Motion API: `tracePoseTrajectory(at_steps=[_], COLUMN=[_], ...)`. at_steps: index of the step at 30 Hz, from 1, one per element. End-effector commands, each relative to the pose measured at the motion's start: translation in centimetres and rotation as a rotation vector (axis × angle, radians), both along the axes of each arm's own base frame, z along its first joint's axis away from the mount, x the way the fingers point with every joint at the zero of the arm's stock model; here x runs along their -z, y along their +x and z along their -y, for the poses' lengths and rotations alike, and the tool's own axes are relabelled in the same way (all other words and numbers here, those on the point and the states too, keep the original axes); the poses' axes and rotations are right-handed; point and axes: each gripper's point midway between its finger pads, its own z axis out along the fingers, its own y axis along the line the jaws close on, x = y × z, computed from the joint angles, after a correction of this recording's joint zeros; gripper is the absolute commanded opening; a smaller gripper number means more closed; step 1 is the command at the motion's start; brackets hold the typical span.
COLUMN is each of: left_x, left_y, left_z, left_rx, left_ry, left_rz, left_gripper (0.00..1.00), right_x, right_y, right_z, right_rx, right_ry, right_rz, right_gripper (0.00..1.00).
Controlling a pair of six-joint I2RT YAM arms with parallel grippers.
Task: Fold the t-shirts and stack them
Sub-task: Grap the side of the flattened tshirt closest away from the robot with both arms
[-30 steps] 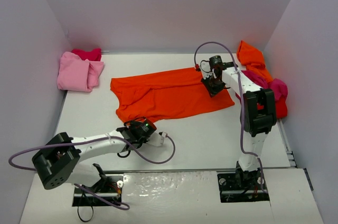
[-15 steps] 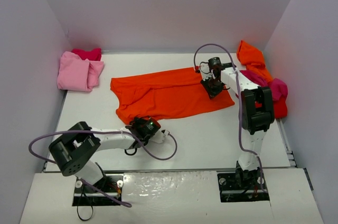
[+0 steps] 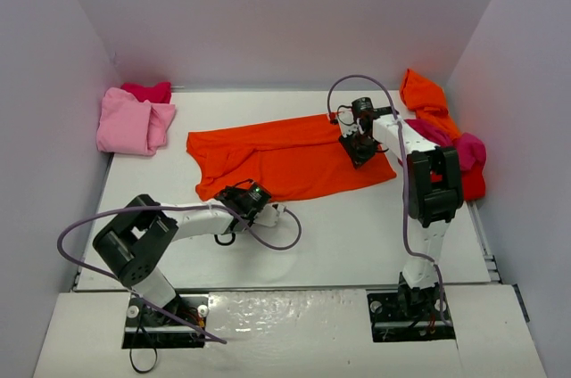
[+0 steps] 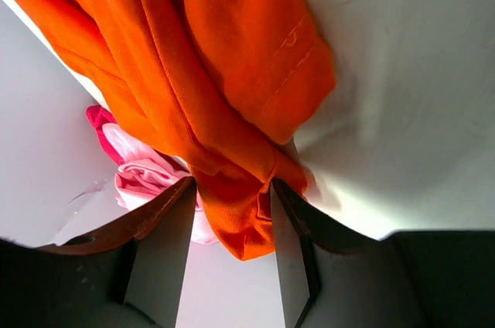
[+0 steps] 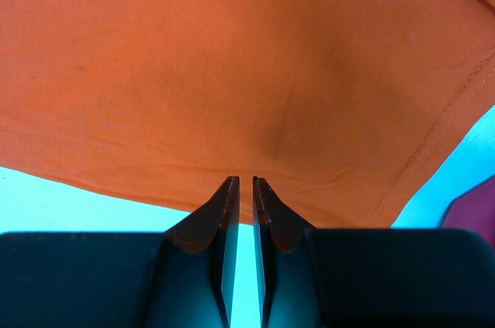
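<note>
An orange t-shirt point(image 3: 285, 160) lies spread across the middle of the table. My left gripper point(image 3: 245, 198) is at its near left corner. In the left wrist view the left gripper point(image 4: 232, 182) is part open around a bunched fold of the orange t-shirt point(image 4: 232, 73), and the fabric fills the gap between the jaws. My right gripper point(image 3: 357, 142) rests on the shirt's right end. In the right wrist view the right gripper point(image 5: 246, 179) is nearly closed, tips at the orange t-shirt point(image 5: 232, 57) near its hem.
Folded pink shirts point(image 3: 134, 119) lie at the back left, also showing in the left wrist view point(image 4: 143, 177). A pile of orange point(image 3: 424, 93) and magenta point(image 3: 464, 151) shirts sits against the right wall. The left arm's purple cable point(image 3: 277, 237) loops over the near table.
My left gripper has moved away from the near edge towards the shirt. The right gripper has barely moved.
</note>
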Motion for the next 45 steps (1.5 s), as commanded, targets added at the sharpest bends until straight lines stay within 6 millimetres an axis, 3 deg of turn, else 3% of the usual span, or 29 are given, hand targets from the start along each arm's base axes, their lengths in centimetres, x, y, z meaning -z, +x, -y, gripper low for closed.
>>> tracePoseTrajectory(at_steps=[1, 7, 13, 18, 25, 31, 38, 45], left_x=[-2.0, -3.6, -5.2, -6.7, -6.7, -6.8, -7.0, -6.1], left_y=[0.4, -0.3, -0.2, -0.8, -1.5, -2.4, -1.8, -1.0], left_z=[-0.2, -0.8, -2.3, -2.3, -2.8, -0.5, 3.3, 5.5], left_rx=[-0.022, -0.037, -0.073, -0.057, -0.053, -0.036, -0.014, 0.016], left_ry=[-0.010, -0.049, -0.071, -0.111, -0.103, -0.175, -0.313, -0.338], left_rz=[0.006, 0.020, 0.046, 0.048, 0.026, -0.024, -0.064, -0.075], left_gripper=[0.41, 0.46, 0.46, 0.46, 0.46, 0.47, 0.47, 0.47], right_x=[-1.3, -0.7, -0.6, -0.5, -0.1, 0.5, 0.9, 1.2], right_y=[0.4, 0.4, 0.2, 0.2, 0.0, -0.1, -0.4, -0.6], right_z=[-0.3, -0.2, -0.4, -0.2, -0.3, -0.4, -0.5, -0.4], right_rx=[-0.003, -0.002, -0.006, -0.004, -0.011, -0.015, -0.025, -0.028], right_ry=[0.004, -0.005, -0.021, -0.028, -0.039, -0.054, -0.076, -0.082], right_rz=[0.025, 0.013, 0.011, 0.009, 0.000, -0.011, -0.019, -0.029], right_gripper=[0.11, 0.12, 0.12, 0.12, 0.13, 0.13, 0.13, 0.14])
